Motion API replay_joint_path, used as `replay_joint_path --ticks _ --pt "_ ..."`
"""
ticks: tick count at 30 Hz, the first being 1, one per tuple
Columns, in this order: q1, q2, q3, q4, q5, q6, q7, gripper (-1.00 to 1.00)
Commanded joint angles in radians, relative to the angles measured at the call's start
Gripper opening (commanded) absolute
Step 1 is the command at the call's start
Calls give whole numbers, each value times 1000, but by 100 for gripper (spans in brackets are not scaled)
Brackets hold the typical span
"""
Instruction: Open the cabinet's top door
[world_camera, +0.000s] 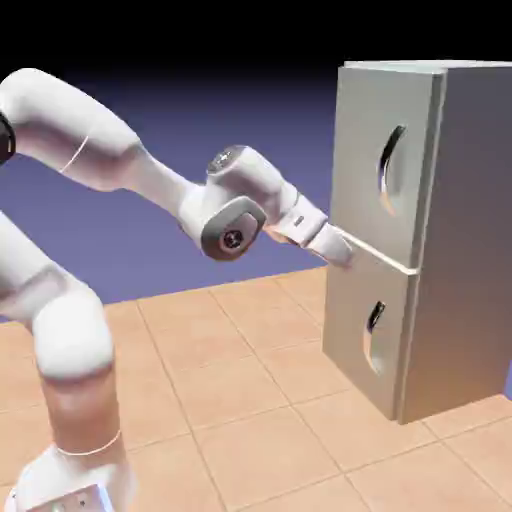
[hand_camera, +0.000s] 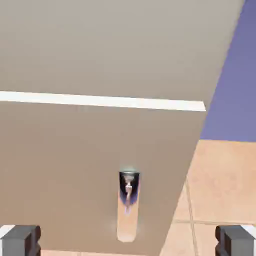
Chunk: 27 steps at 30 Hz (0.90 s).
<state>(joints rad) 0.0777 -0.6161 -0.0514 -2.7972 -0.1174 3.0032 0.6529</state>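
Grey cabinet (world_camera: 455, 250) stands right, top door (world_camera: 385, 165) flush, the spread pincer (world_camera: 343, 250) at its lower left edge near the seam, tiled surface (world_camera: 240, 400) beneath.

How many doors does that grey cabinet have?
2, both on the cabinet front: the top door above the seam, the lower door beneath it. Other sides are hidden.

Exterior view from beside the arm, facing the cabinet (world_camera: 420, 230), hand view close against its front, both sharing the lower door's handle (hand_camera: 128, 197).
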Motion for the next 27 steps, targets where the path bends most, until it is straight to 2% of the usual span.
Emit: replay_joint_path --ticks 1,27 --pt "24 -17 -19 5 -44 -13 -33 0" --pt "658 -461 -514 128 -1174 -338 -882 0"
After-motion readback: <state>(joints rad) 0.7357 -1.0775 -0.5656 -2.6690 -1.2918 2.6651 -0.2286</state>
